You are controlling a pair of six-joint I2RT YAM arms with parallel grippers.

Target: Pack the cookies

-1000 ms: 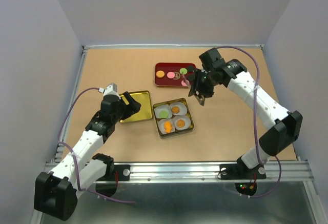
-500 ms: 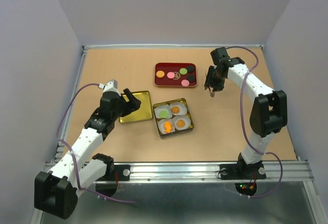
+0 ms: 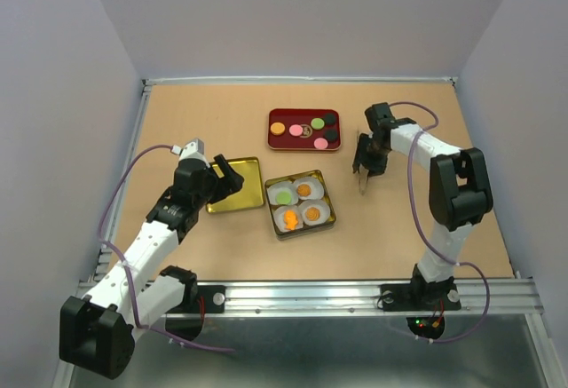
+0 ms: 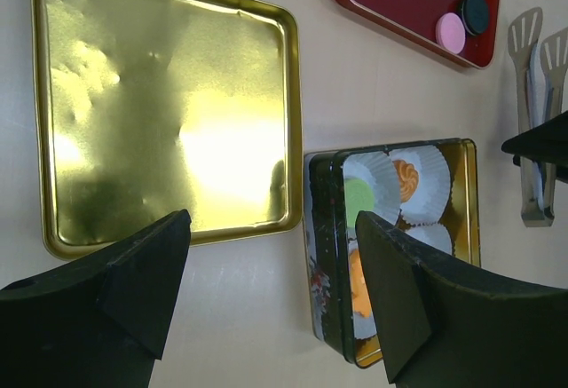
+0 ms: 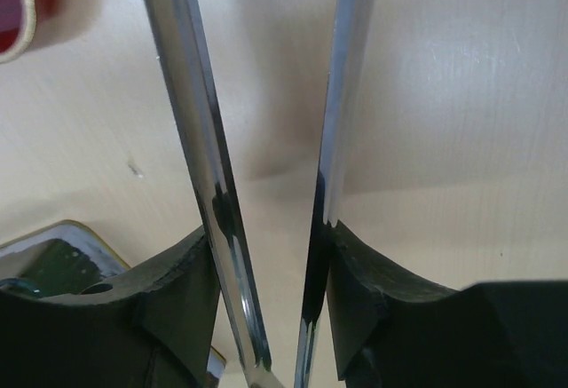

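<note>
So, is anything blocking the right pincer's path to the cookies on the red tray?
Nothing visible. Bare table lies between the right pincer, shut on the tongs, and the cookies on the red tray.

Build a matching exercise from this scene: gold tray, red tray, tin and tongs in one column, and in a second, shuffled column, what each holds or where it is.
Column one
1. gold tray
2. red tray
3. tin
4. tongs

Column two
a. gripped in the right claw
b. holds white paper cups
c. bare inside
d. holds loose cookies

Pairs: 1-c, 2-d, 3-b, 4-a
</note>
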